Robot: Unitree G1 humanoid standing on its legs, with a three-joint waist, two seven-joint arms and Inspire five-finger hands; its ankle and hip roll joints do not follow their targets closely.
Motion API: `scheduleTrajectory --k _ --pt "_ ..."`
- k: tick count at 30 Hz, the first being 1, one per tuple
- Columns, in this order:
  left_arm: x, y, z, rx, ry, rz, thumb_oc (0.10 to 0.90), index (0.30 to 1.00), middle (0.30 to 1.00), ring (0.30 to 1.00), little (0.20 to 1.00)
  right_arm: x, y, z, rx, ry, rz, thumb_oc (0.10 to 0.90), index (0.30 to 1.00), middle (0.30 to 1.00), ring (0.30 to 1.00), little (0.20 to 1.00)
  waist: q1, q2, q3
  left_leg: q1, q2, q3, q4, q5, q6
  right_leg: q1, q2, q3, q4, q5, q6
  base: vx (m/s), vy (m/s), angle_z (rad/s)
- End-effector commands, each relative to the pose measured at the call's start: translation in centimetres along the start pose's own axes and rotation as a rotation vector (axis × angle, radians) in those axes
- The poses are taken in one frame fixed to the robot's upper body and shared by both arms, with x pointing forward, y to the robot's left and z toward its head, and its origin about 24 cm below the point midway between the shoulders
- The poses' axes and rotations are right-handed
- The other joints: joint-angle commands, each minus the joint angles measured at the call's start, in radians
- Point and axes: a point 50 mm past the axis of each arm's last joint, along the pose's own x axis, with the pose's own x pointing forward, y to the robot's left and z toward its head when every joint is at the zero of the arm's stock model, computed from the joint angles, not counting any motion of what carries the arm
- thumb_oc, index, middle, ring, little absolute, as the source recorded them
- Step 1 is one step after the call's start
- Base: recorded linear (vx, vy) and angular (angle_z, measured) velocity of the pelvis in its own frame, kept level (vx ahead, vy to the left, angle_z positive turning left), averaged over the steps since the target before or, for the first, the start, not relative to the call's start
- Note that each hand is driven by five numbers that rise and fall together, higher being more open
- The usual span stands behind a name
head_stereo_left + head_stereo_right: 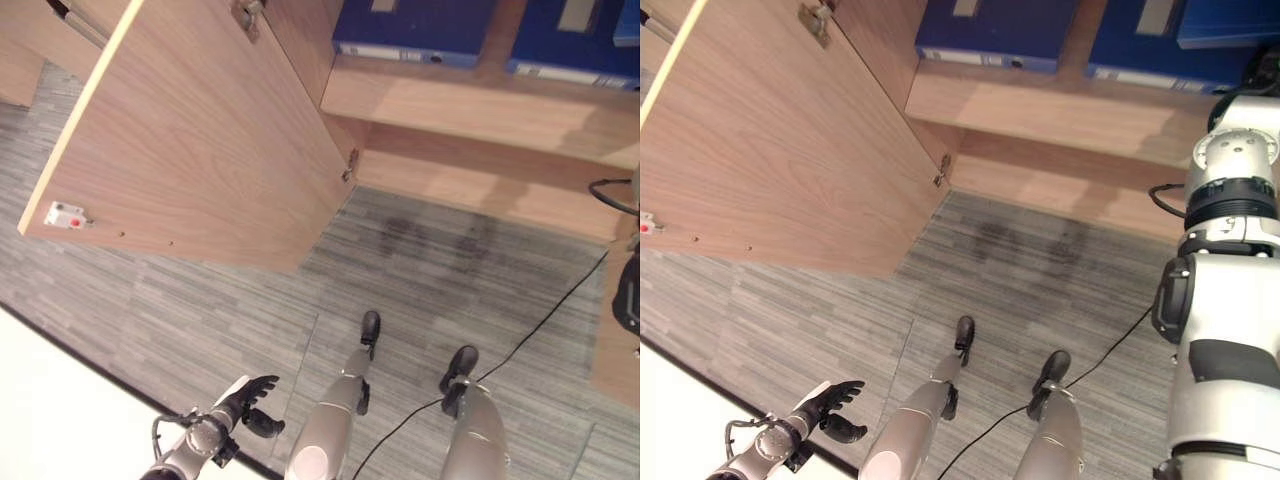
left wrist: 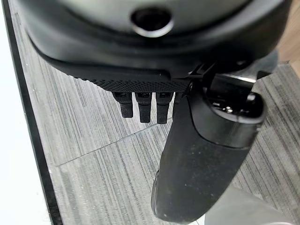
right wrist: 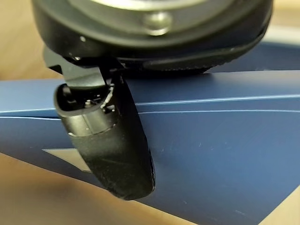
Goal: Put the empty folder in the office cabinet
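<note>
Blue folders [image 1: 415, 30], three, fill the wooden cabinet [image 1: 480, 110]; left hand [image 1: 250, 402] fingers relaxed, right hand [image 3: 112, 150] closed.

Grey striped carpet floor [image 1: 200, 310] with darker shadows near the woodwork. White worktop [image 1: 50, 420], black-edged, at lower left. Blue box files [image 1: 410, 30] lying side by side on a wooden shelf [image 1: 470, 105].
</note>
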Motion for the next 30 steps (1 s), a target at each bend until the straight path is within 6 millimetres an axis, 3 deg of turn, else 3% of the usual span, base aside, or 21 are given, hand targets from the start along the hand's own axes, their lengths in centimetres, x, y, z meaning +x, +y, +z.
scheduleTrajectory --k 1,3,5,6,7,8,10,11,12,14,15,17,20,23,24,26,27,29,30 --pt "-2.2 1.9 -5.2 0.032 0.2 0.037 0.8 0.9 0.9 0.9 0.9 -0.4 7.1 3.0 -0.077 -0.123 0.345 0.4 0.3 0.3 0.3 0.3 0.031 -0.03 -0.086 0.129 0.072 -0.007 0.062 -0.21 -0.102 0.15 0.049 0.045 -0.16 -0.016 0.065 0.01 -0.044 0.0" --pt "-2.4 2.1 -5.5 0.019 0.211 0.046 0.8 0.9 0.9 0.9 0.9 -0.3 6.6 2.7 -0.113 -0.11 0.334 0.4 0.3 0.3 0.3 0.3 0.028 -0.038 -0.086 0.138 0.081 -0.003 0.078 -0.216 -0.107 0.172 0.062 0.055 -0.169 -0.027 0.056 0.0 -0.09 0.02" --pt "-2.6 2.2 -5.9 0.006 0.228 0.054 0.8 0.9 0.9 0.9 0.9 -0.2 5.4 2.6 -0.146 -0.11 0.307 0.4 0.3 0.3 0.3 0.3 0.026 -0.043 -0.07 0.124 0.087 0.006 0.178 -0.225 -0.124 0.229 0.078 0.058 -0.198 -0.054 0.035 -0.01 -0.188 0.01" --pt "-2.7 2.3 -6.0 -0.001 0.231 0.064 0.8 0.9 0.9 0.9 0.9 -0.1 4.7 2.6 -0.161 -0.108 0.293 0.4 0.3 0.3 0.3 0.3 0.031 -0.042 -0.052 0.104 0.096 0.01 0.237 -0.207 -0.137 0.253 0.087 0.056 -0.203 -0.072 0.02 -0.03 -0.225 0.07" --pt "-2.8 2.8 -6.0 -0.017 0.23 0.081 0.8 0.9 0.9 0.9 0.9 -0.1 4.6 2.9 -0.171 -0.112 0.299 0.4 0.3 0.3 0.3 0.3 0.04 -0.038 -0.022 0.027 0.109 -0.004 0.375 -0.096 -0.164 0.27 0.097 0.048 -0.199 -0.084 0.002 -0.02 -0.19 0.12" --pt "-2.9 3.2 -6.1 -0.027 0.231 0.096 0.8 0.9 0.9 0.9 0.9 0.0 4.3 2.8 -0.184 -0.104 0.297 0.4 0.3 0.3 0.3 0.3 0.05 -0.043 0.0 -0.033 0.112 -0.016 0.463 -0.032 -0.177 0.269 0.103 0.051 -0.186 -0.099 -0.018 -0.05 -0.219 0.24" --pt "-2.9 3.8 -6.0 -0.035 0.228 0.121 0.8 0.9 0.9 0.9 0.9 0.2 3.6 2.8 -0.215 -0.099 0.265 0.4 0.3 0.3 0.3 0.3 0.061 -0.065 0.021 -0.125 0.082 -0.02 0.535 -0.045 -0.164 0.293 0.11 0.046 -0.181 -0.114 -0.031 0.08 -0.239 0.33" --pt "-2.9 3.8 -5.9 -0.042 0.228 0.121 0.8 0.9 0.9 0.9 0.9 0.1 3.4 2.6 -0.223 -0.088 0.265 0.4 0.3 0.3 0.3 0.3 0.068 -0.066 0.021 -0.163 0.075 -0.004 0.512 -0.066 -0.154 0.308 0.124 0.043 -0.179 -0.128 -0.028 0.39 -0.142 0.25" --pt "-2.9 3.3 -6.0 -0.031 0.226 0.096 0.8 0.9 0.9 0.9 0.9 -0.1 2.9 2.0 -0.253 -0.068 0.283 0.4 0.3 0.3 0.3 0.3 0.096 -0.051 0.014 -0.197 0.094 0.023 0.37 -0.025 -0.157 0.355 0.164 0.05 -0.187 -0.159 -0.021 0.5 0.008 0.13" --pt "-2.9 2.4 -6.2 0.019 0.236 0.05 0.8 0.9 0.9 0.9 0.9 -0.5 2.3 0.9 -0.266 -0.044 0.287 0.4 0.3 0.3 0.3 0.3 0.129 -0.026 0.02 -0.225 0.116 0.03 0.222 0.029 -0.166 0.397 0.198 0.064 -0.176 -0.191 -0.019 0.53 0.08 -0.19" --pt "-3.0 1.7 -6.6 0.037 0.249 0.024 0.8 0.9 0.9 0.9 0.9 -0.8 1.2 0.0 -0.266 -0.02 0.27 0.4 0.3 0.3 0.3 0.3 0.151 -0.044 0.024 -0.214 0.119 0.044 0.144 0.032 -0.169 0.43 0.192 0.089 -0.16 -0.234 -0.019 0.48 0.042 -0.34" --pt "-3.8 0.7 -8.0 0.036 0.303 -0.003 0.8 0.9 0.9 0.9 0.9 -1.3 -0.4 -1.7 -0.243 0.032 0.231 0.4 0.3 0.3 0.3 0.3 0.181 -0.042 0.004 -0.178 0.135 0.043 0.082 0.01 -0.138 0.473 0.214 0.109 -0.147 -0.284 -0.004 0.47 0.051 -0.41" --pt "-4.5 0.8 -9.1 0.013 0.344 0.0 0.8 0.9 0.9 0.9 0.9 -2.8 -0.3 -3.8 -0.142 0.089 0.297 0.4 0.3 0.3 0.3 0.3 0.197 -0.063 -0.005 -0.132 0.126 0.021 0.071 0.05 -0.117 0.542 0.223 0.155 -0.164 -0.3 0.014 0.54 0.122 -0.82" --pt "-4.8 1.9 -9.3 0.068 0.352 0.002 0.8 0.9 0.9 0.9 0.9 -3.7 0.0 -4.6 -0.073 0.093 0.328 0.4 0.3 0.3 0.3 0.3 0.195 -0.135 -0.007 -0.141 0.073 0.019 0.141 0.01 -0.084 0.562 0.17 0.162 -0.126 -0.226 0.066 0.4 0.065 -0.76" --pt "-4.9 2.6 -9.1 0.071 0.344 0.024 0.8 0.9 0.9 0.9 0.9 -3.9 0.6 -5.0 -0.07 0.099 0.341 0.4 0.3 0.3 0.3 0.3 0.193 -0.141 -0.002 -0.135 0.062 0.026 0.158 -0.015 -0.065 0.532 0.151 0.161 -0.081 -0.159 0.093 0.23 0.146 -0.12" --pt "-4.7 3.9 -8.5 0.056 0.316 0.067 0.8 0.9 0.9 0.9 0.9 -4.1 1.6 -5.7 -0.053 0.111 0.345 0.4 0.3 0.3 0.3 0.3 0.187 -0.134 0.011 -0.112 0.057 0.045 0.184 -0.061 -0.031 0.448 0.088 0.125 0.064 0.019 0.145 0.19 0.265 -0.14" --pt "-4.6 4.7 -8.1 0.054 0.299 0.095 0.8 0.9 0.9 0.9 0.9 -4.2 2.8 -6.0 -0.081 0.123 0.36 0.4 0.3 0.3 0.3 0.3 0.173 -0.09 0.019 -0.06 0.084 0.05 0.186 -0.096 -0.007 0.344 0.057 0.103 0.205 0.106 0.162 0.27 0.317 -0.27" --pt "-4.5 4.7 -8.0 0.047 0.295 0.104 0.8 0.9 0.9 0.9 0.9 -4.2 2.9 -6.2 -0.092 0.131 0.362 0.4 0.3 0.3 0.3 0.3 0.17 -0.075 0.024 -0.044 0.093 0.056 0.18 -0.102 -0.003 0.305 0.034 0.079 0.232 0.118 0.165 0.21 0.193 -0.3" --pt "-4.4 5.0 -7.7 0.029 0.286 0.13 0.8 0.9 0.9 0.9 0.9 -4.2 2.6 -6.6 -0.108 0.149 0.349 0.4 0.3 0.3 0.3 0.3 0.162 -0.062 0.035 -0.014 0.101 0.074 0.172 -0.132 -0.011 0.235 -0.042 0.0 0.219 0.074 0.158 0.21 0.034 -0.46"
